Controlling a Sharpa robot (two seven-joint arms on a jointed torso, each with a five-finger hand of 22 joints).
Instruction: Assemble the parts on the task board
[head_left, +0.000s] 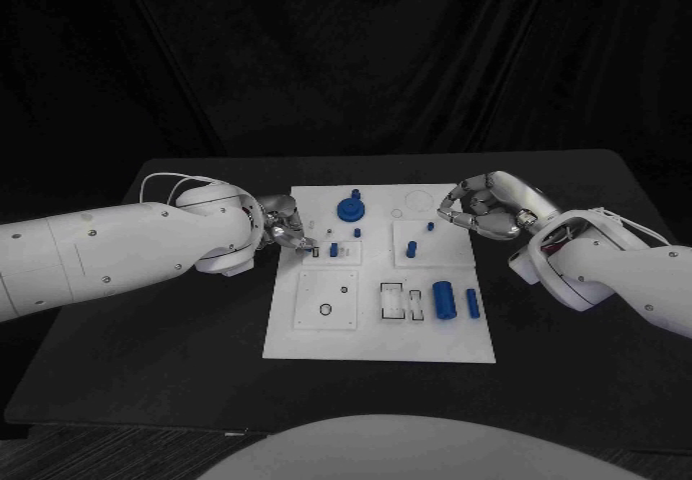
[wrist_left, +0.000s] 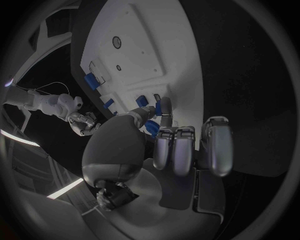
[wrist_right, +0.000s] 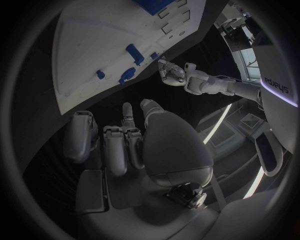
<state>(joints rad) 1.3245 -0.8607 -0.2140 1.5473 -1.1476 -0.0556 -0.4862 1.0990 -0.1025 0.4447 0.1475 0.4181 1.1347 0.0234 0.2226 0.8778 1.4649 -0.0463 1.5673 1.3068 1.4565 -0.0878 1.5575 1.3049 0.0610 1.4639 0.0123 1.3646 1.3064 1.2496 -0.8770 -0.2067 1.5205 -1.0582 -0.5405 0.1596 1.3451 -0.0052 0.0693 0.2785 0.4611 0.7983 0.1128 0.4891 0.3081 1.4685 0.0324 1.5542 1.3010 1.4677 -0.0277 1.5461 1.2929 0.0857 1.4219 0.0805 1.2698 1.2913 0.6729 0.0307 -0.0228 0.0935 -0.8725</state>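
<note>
White task board (head_left: 378, 340) in the middle of the black table (head_left: 173, 340), blue parts (head_left: 444, 300) lying on it, left hand (head_left: 286, 232) at its left edge, left wrist view showing fingertips (wrist_left: 165, 107) pinching a small blue piece (wrist_left: 157, 108), right hand (head_left: 483, 205) curled at the far right corner, holding nothing in the right wrist view

White screw-dotted arms (head_left: 116, 250), thin white cables, silver robot hand (head_left: 488, 205).
</note>
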